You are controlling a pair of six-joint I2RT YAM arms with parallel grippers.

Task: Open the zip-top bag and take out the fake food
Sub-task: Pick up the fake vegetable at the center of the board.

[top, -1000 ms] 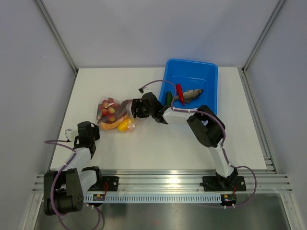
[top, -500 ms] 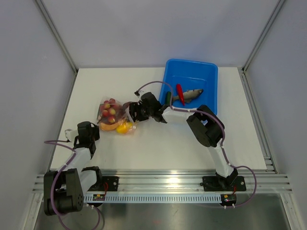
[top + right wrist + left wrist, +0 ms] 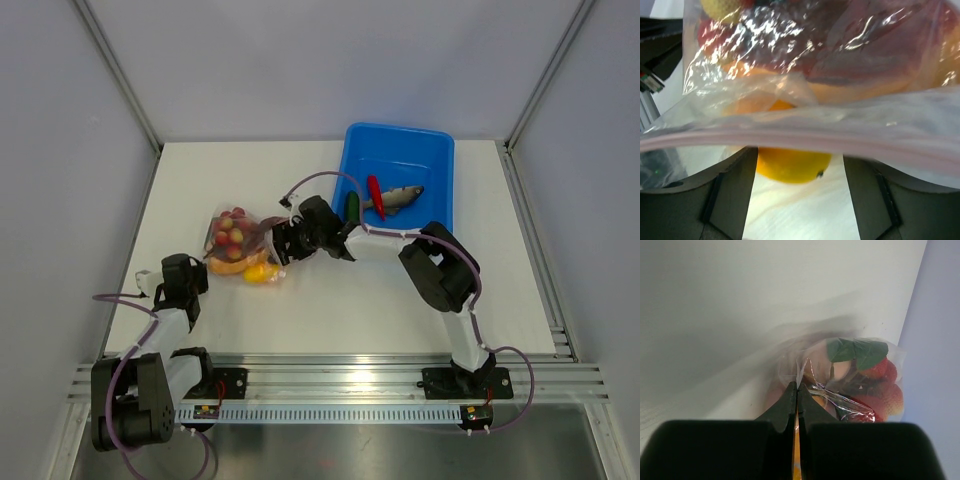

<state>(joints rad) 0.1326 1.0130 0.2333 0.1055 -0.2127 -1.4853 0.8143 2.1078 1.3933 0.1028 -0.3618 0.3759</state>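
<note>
Overhead, the bag [image 3: 235,245] of toy food [image 3: 231,230] lay left of the blue tub [image 3: 425,160], with the right gripper [image 3: 275,243] at its tub-side end; the left wrist camera showed the left gripper [image 3: 797,390] pressed shut at the bag's edge; the right wrist camera showed fingers [image 3: 730,195] spread wide at its pink strip [image 3: 790,142].

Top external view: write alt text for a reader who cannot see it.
The right gripper, jaws open, meets the edge of a clear zip-top bag of fake food on a white table. A blue tub beyond holds a fish, pepper and cucumber; the left gripper sits shut.
</note>
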